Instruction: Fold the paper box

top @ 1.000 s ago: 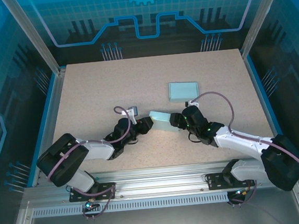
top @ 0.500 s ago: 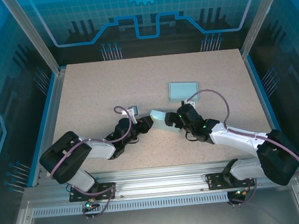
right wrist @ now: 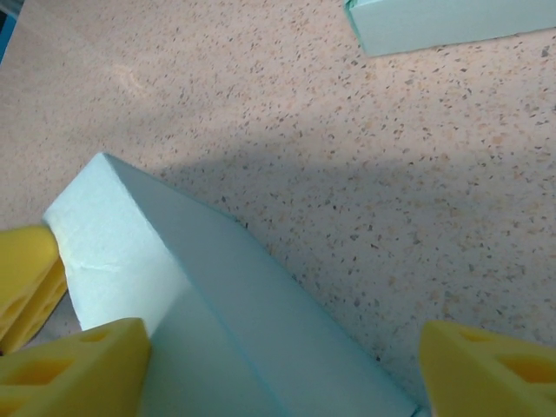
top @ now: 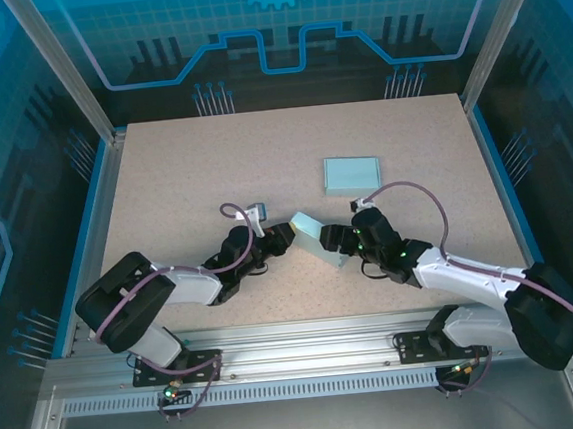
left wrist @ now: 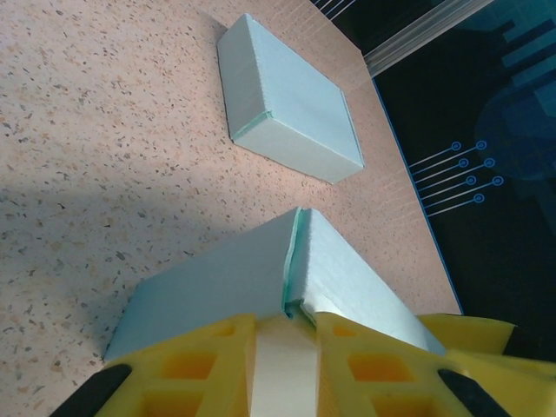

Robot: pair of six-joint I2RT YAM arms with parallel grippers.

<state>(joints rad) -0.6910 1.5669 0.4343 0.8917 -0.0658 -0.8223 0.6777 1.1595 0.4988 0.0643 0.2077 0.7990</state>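
The pale blue paper box (top: 315, 232) sits between the two arms at mid-table, tilted with one corner raised. My left gripper (top: 281, 238) meets its left end. In the left wrist view the yellow fingers (left wrist: 217, 360) are pinched on a white flap of the box (left wrist: 208, 278) where two panels join; this gripper (left wrist: 285, 320) is shut on it. My right gripper (top: 338, 238) straddles the box's other end. In the right wrist view its jaws (right wrist: 282, 334) stand wide. The left finger (right wrist: 78, 365) lies against the box (right wrist: 217, 295), and bare table shows before the right fingertip (right wrist: 486, 373).
A second, closed pale blue box (top: 350, 174) lies flat behind the right gripper, also seen as a block (left wrist: 291, 104) and as an edge (right wrist: 452, 22). The speckled table (top: 183, 173) has blue side rails and metal frame posts around it.
The box has turned, its right end swinging toward the near edge. The right gripper shifted with it, widening then narrowing a little. The left jaws have closed further on the flap.
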